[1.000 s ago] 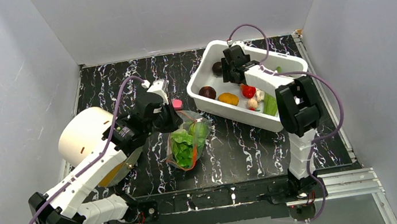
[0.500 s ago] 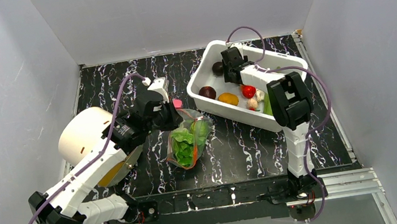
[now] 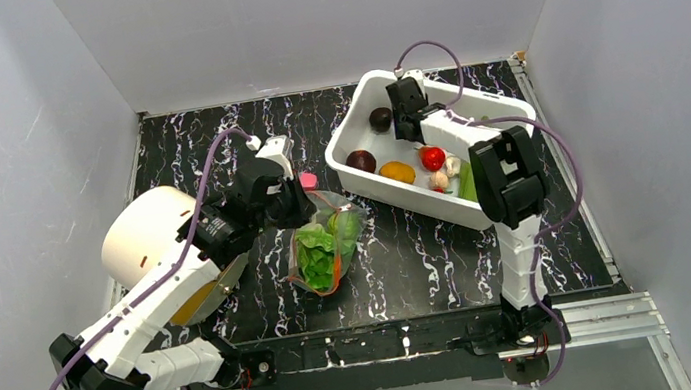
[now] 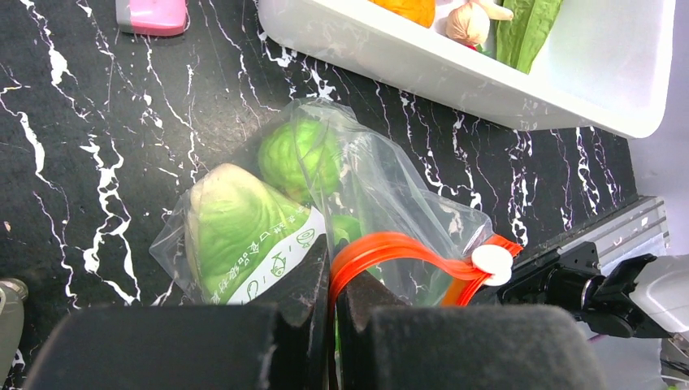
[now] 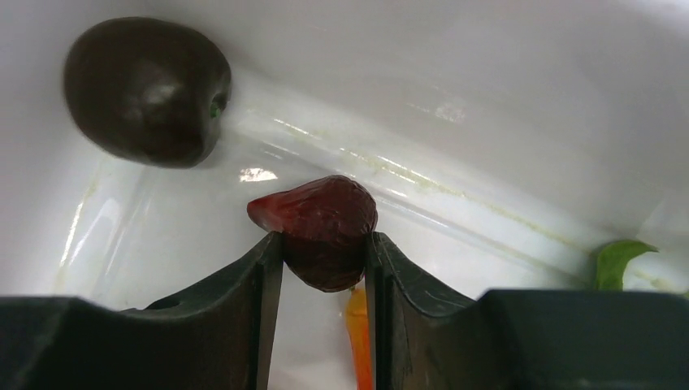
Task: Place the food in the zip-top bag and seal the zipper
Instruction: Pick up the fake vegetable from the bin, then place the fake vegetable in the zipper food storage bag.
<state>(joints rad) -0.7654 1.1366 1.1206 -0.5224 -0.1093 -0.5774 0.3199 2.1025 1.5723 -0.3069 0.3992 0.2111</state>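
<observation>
Shifted since earlier: left gripper [image 4: 331, 280] hardly; right gripper [image 5: 323, 252] narrowed, inside the white rectangular plastic tub [image 3: 423, 202].
Left gripper: clamped on the thin orange-red zipper strip [image 4: 406, 248] at the mouth.
Clear crinkly zip-top bag [image 4: 390, 187]: lying on the black marbled table [image 3: 410, 257], just left of the tub; pale-green leafy cabbage [image 4: 231, 227] and green ball [image 4: 301, 158] inside.
Right gripper: narrow, touching both sides of a small glossy dark-red piece [image 5: 325, 219], near a dark purple round [image 5: 146, 93].
Handling: likely light, hard, slick; best across the fat middle, not the pointed tip.
Right wrist only: that contact.
Top and left wrist views: bag and tub together.
</observation>
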